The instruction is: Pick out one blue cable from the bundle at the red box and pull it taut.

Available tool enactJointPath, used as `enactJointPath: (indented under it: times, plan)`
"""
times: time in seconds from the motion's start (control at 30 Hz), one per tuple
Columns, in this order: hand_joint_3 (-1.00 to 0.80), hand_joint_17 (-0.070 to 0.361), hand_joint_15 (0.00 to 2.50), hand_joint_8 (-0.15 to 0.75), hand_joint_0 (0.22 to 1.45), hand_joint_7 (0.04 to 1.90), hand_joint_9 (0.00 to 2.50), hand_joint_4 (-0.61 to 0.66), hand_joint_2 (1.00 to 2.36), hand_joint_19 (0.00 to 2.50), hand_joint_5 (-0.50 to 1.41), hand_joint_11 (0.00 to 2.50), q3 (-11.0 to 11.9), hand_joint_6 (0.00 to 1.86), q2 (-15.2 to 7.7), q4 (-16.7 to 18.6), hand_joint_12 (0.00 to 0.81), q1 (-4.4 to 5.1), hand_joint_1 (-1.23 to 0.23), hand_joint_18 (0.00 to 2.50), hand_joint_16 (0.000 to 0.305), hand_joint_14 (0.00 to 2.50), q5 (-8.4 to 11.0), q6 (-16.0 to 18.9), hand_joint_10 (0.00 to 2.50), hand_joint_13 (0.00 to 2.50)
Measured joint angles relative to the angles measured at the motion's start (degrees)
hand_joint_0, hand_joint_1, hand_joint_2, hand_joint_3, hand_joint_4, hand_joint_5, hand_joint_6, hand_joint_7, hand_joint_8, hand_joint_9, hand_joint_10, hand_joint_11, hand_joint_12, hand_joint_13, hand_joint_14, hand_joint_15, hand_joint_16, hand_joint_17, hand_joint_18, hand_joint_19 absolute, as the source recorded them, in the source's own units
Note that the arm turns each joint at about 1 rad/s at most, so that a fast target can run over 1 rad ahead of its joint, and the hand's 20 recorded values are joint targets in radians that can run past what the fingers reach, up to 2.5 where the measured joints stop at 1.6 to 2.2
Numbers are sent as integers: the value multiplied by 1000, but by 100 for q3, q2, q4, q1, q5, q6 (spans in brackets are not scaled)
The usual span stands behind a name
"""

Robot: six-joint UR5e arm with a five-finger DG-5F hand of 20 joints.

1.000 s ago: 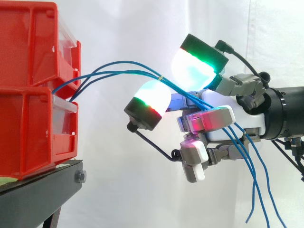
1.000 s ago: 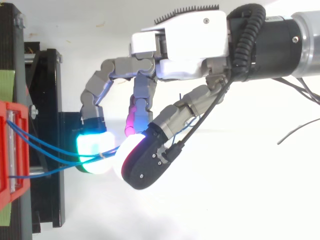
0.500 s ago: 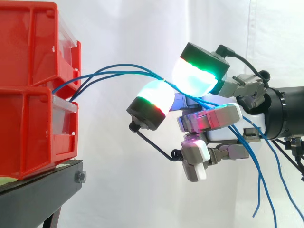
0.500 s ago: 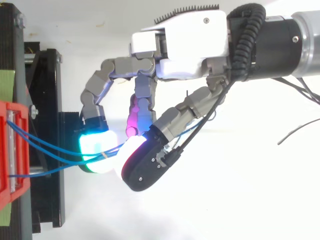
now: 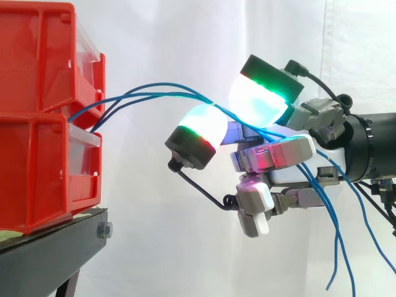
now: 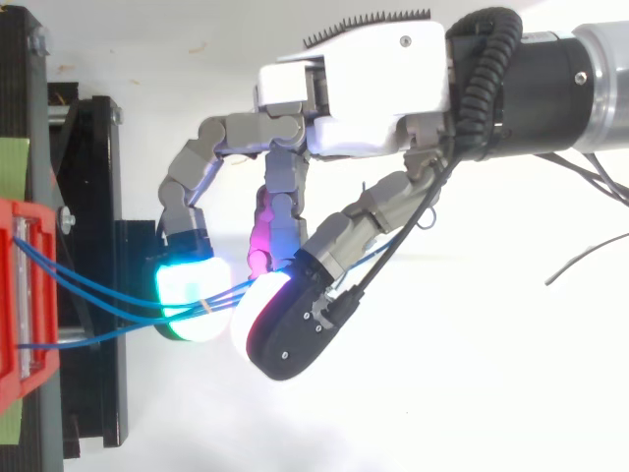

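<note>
The hand (image 5: 298, 168) reaches in from the right with its fingers curled inward, closed loosely around the blue cables (image 5: 209, 102) rather than spread. Two glowing fingertips (image 5: 262, 104) face each other with a narrow gap between them: the upper pad glows cyan and green, and the lower one (image 5: 199, 129) glows white with a red and green edge. The cables run through that gap. In the side view they lie across the top of the lower pad and just under the upper one. In the top view the two pads stand almost together with the strands between them (whether the pads actually press on the strands cannot be told). More than one strand passes through the gap, so no single cable is separated from the rest.

From the pads the cables go on past the curled lower fingers and across the front of the palm. They leave on the arm's side, where their free ends (image 5: 338, 247) hang down loose below the wrist.

On the other side the strands come out of the front of the red bins (image 5: 37, 154), at the seam where the upper bin sits on the lower one. They rise and bow over in an arc to the hand instead of running straight. The bins sit on the black stand (image 5: 52, 247), well to the left of the fingertips, in front of the white curtain (image 5: 161, 37).
</note>
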Motion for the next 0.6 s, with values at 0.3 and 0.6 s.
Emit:
enactJointPath:
  times: [0.3, 0.6]
  plan:
    - [-500, 85, 466, 250, 558, 826, 1579, -122, 1000, 590, -43, 745, 0, 903, 0, 3, 336, 0, -619, 981, 38, 18, 0, 0, 30, 1204]
    - [-228, 87, 481, 258, 580, 861, 1548, -92, 1022, 591, -41, 736, -1, 899, 0, 1, 342, 0, -775, 971, 39, 20, 0, 0, 30, 1196]
